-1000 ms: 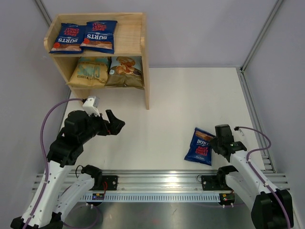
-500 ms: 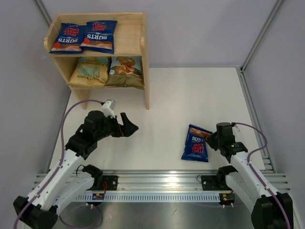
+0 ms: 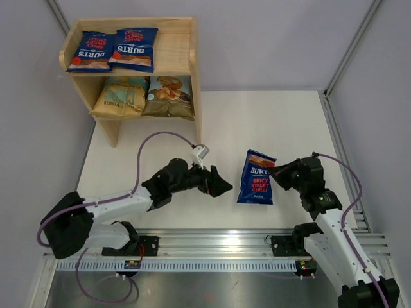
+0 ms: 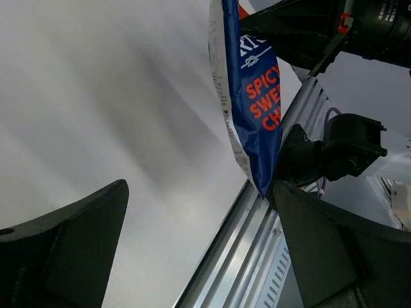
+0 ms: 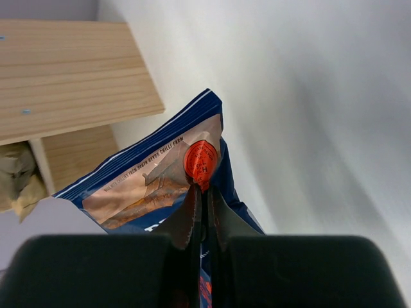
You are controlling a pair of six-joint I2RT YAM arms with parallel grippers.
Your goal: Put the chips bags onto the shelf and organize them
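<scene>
My right gripper (image 3: 277,172) is shut on the edge of a dark-blue Burts chips bag (image 3: 256,178) and holds it up off the table; the bag also shows in the right wrist view (image 5: 154,176) and the left wrist view (image 4: 253,96). My left gripper (image 3: 221,186) is open and empty, low over the table, just left of that bag. The pale wood shelf (image 3: 176,51) stands at the back left. Two Burts bags (image 3: 115,48) lie on its top tier. The yellow-tan bag (image 3: 121,96) and the gold-brown bag (image 3: 168,95) lie on the lower tier.
An aluminium rail (image 3: 212,247) runs along the near table edge, close under both arms. The white table (image 3: 270,122) is walled by grey panels. The right part of the shelf's top tier shows bare wood.
My right gripper has lifted the Burts bag and carried it left and away from the rail. My left arm has stretched out low to the right, toward the bag.
</scene>
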